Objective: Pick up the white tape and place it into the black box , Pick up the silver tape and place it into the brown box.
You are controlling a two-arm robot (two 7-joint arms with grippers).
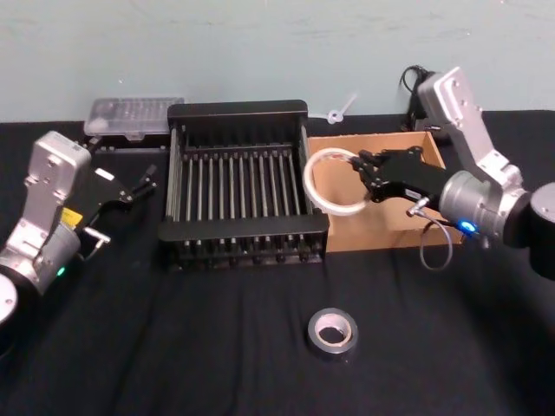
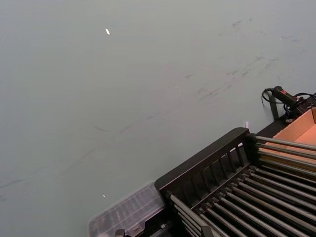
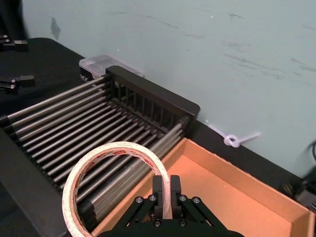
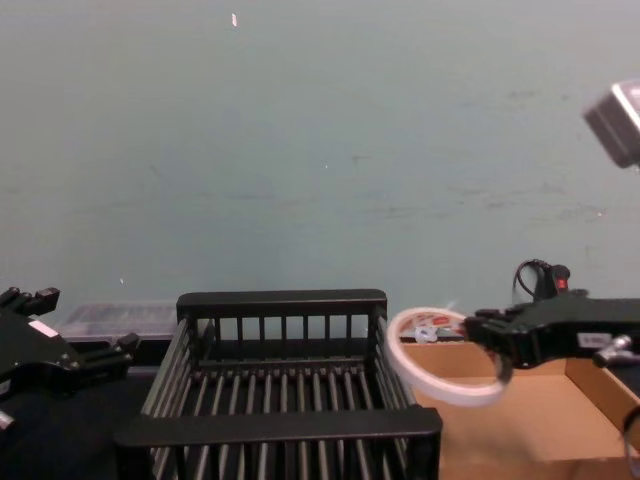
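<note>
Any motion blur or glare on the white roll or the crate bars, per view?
Chest view: white tape smeared along its rim; right gripper soft too. Head view: white tape washed out, its print lost. Right wrist view: roll sharp, light sheen on the black box bars. Left wrist view: near bars soft.

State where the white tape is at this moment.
In the head view the white tape is held aloft by the right gripper, over the brown box's left edge beside the black box.
</note>
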